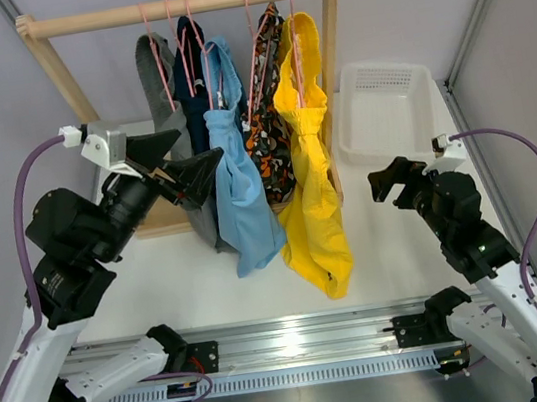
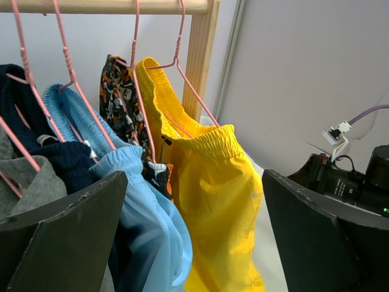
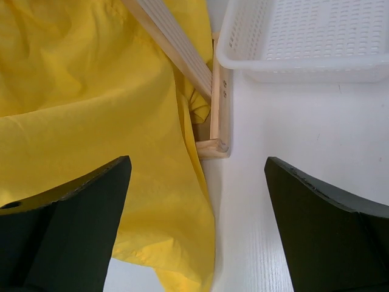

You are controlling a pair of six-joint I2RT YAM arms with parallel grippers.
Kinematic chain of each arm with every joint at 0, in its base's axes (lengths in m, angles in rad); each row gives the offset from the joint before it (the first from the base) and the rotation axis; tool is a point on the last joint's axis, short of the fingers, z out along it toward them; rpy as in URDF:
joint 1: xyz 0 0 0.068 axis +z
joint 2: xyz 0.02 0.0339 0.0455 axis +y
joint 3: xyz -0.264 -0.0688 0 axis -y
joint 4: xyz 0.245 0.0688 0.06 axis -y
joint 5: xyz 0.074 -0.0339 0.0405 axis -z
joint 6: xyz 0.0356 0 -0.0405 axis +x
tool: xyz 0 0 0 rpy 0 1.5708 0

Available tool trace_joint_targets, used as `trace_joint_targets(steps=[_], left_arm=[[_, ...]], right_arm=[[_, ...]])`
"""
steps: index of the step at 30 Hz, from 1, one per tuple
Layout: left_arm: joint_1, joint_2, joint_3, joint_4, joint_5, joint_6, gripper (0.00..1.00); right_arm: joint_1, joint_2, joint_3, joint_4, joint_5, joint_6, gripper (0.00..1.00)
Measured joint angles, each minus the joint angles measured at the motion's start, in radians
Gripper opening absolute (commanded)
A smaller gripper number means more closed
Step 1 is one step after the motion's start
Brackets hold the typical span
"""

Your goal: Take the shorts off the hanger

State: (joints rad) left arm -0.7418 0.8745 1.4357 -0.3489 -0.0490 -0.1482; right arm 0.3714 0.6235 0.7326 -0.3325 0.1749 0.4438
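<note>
White counter [image 1: 386, 244] and grey walls fill my feed. My left hand [image 1: 184, 163] is raised and released, fingers spread wide with nothing between them, at the left end of a row of hanging shorts. From above it overlaps the grey shorts [image 1: 154, 71] and navy shorts [image 1: 196, 106], and I cannot tell whether it touches them. Through its wrist camera the blue shorts [image 2: 143, 201] and yellow shorts [image 2: 213, 201] hang just ahead of the spread fingers. My right hand [image 1: 395, 180] is held well above the counter, likewise released and holding nothing, to the right of the yellow shorts and apart from them. Its wrist camera shows yellow cloth on the left and the foot of the wooden rack [image 3: 214, 146] ahead. All five pairs, with the patterned shorts [image 1: 268, 130] between blue and yellow, hang on pink hangers [image 1: 159, 61] from the rack's top bar. The blue and yellow ones reach lowest. Right of the rack a white basket [image 1: 386, 108] sits on the counter, beyond the right hand.
</note>
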Motion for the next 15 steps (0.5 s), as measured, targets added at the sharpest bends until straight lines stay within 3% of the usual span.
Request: trace_joint_targets(steps=[7, 15], left_arm=[[-0.012, -0.06, -0.12, 0.072, 0.021, 0.018, 0.99], [-0.034, 0.03, -0.043, 0.073, 0.009, 0.019, 0.99]], right_arm=[[0.0, 0.0, -0.016, 0.004, 0.0, 0.002, 0.99], [0.001, -0.002, -0.039, 0.013, 0.015, 0.027, 0.97]])
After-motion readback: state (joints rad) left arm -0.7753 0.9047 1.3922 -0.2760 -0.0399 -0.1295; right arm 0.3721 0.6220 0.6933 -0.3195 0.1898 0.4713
